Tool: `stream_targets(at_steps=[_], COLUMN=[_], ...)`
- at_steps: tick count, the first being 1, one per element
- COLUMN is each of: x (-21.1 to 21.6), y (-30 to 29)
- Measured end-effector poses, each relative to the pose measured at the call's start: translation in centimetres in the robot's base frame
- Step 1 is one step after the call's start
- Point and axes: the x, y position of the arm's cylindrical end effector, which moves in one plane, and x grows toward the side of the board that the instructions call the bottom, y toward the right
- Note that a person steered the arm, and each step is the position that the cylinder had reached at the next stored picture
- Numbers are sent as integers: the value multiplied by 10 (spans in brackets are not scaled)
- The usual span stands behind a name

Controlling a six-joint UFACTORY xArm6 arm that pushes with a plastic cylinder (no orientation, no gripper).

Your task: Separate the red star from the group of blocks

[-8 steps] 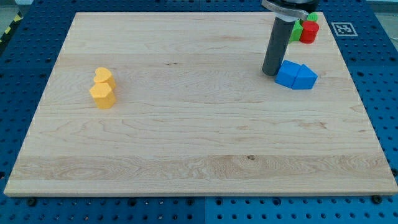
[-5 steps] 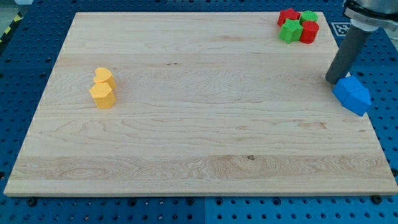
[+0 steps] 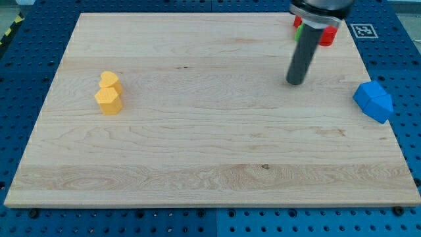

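The red star can only just be made out: at the table's [image 3: 197, 145] top right corner the rod hides most of the group, leaving only a bit of the star left of the rod, a red block [image 3: 327, 36] and a green sliver [image 3: 298, 30]. My tip [image 3: 295, 83] rests on bare wood below that group, touching nothing; there is no claw. Blue blocks [image 3: 373, 101] sit right of the tip at the table's edge, and yellow blocks [image 3: 109, 93] far left.

A single camera looks down at a slant from the near edge, taking in the whole desk [image 3: 197, 151] and its blue pegboard surround [image 3: 408, 99].
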Motion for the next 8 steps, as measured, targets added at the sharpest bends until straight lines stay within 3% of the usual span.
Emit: stream_targets(at_steps=[1,2,4,5,6,8], x=[-25,-31,-41,-94,-133,-180], y=[-8,25,156,204,201,84])
